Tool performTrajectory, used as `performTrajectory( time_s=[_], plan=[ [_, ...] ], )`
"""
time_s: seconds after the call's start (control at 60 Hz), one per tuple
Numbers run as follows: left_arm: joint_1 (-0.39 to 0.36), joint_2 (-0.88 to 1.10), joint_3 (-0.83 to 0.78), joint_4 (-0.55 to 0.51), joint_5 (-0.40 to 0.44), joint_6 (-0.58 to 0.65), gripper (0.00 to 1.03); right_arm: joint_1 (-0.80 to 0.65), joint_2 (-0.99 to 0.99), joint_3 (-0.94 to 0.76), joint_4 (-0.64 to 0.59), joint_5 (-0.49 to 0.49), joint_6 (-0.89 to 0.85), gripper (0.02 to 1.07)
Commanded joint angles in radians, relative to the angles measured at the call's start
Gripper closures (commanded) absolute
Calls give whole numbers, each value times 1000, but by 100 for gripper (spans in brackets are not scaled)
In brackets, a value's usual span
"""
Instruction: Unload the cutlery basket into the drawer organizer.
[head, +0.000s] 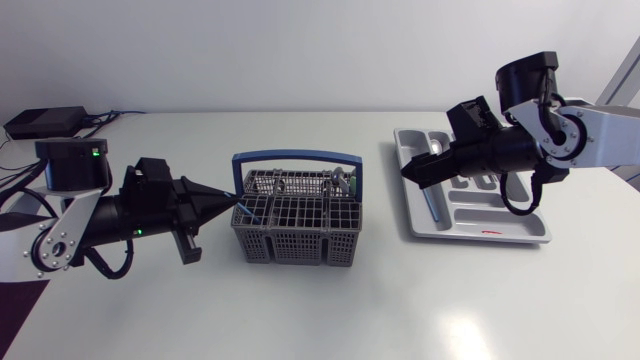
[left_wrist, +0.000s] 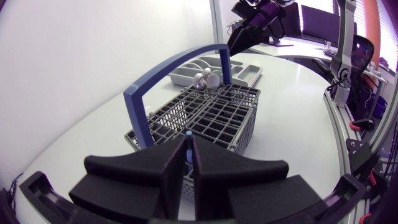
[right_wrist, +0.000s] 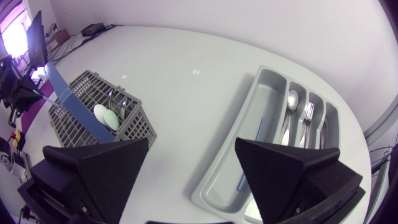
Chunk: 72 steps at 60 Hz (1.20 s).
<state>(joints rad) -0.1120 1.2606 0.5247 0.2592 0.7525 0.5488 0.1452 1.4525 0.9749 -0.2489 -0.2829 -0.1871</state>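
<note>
Two claws show. Left claw is clamped on a blue stick, thin and straight, at the left end of the basket. The basket is a grey plastic lattice box with an arched blue handle, standing mid-table. Shiny spoon bowls and a pale green spoon stand at its far right corner. Right claw gapes wide above the left side of the tray, smooth grey moulded plastic at the right. It holds a spoon, a fork and a blue-handled piece. A red mark on its near rim is too small to read.
</note>
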Motion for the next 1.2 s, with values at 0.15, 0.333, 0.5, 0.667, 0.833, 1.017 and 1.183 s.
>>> performTrajectory(
  time_s=[0.15, 0.333, 0.5, 0.667, 0.833, 1.017, 1.183],
  plan=[
    [15, -101, 31, -63, 33, -21, 89, 8, -27, -38, 8, 5, -22, 7],
    [43, -198, 52, -160, 53, -20, 89, 17, -47, -50, 2, 5, -23, 7],
    [66, -287, 58, -222, 54, -13, 88, 40, -93, -62, -13, 5, -29, 7],
    [89, -374, 61, -275, 61, -7, 88, 79, -192, -90, -26, 7, -55, 7],
    [101, -489, 61, -334, 65, -7, 88, 139, -345, -147, -29, 5, -95, 7],
    [101, -593, 67, -376, 67, -35, 88, 284, -518, -217, -26, 17, -135, 7],
    [87, -621, 78, -374, 68, -82, 88, 456, -566, -263, -4, 71, -153, 7]
  ],
)
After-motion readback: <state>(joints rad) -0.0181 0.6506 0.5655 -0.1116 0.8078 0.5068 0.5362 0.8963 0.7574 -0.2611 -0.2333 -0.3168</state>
